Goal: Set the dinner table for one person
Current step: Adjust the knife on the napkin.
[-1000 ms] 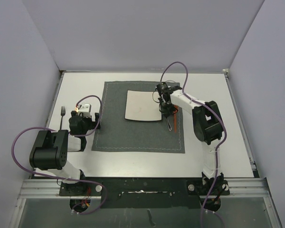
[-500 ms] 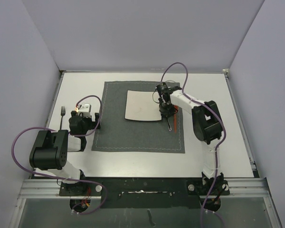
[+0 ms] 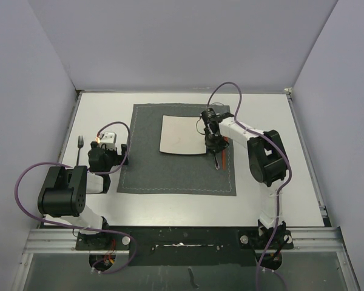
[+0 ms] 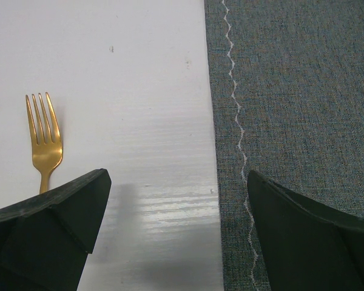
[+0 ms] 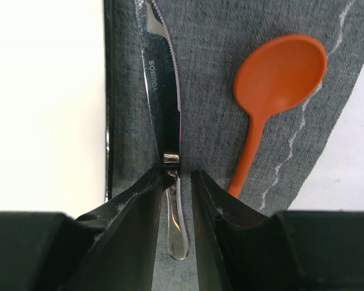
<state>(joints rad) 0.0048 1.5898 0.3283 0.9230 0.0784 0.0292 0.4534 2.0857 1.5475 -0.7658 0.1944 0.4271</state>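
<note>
Right wrist: knife (image 5: 164, 103), seemingly loose

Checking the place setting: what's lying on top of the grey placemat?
On the placemat lie a white plate, a knife beside it and an orange spoon beside the knife. The right claw straddles the knife's handle, hiding part of it and the mat beneath.

Only one legible mark: small stamped caps on the blade of the table knife (image 5: 164, 115), right wrist view, upper centre-left of frame. The txt runs lengthwise along the blade, turned sideways, read bottom to top. Approx. "YOUBOS". Looks like a brand stamp. In the top external view everything is too small to read.
</note>
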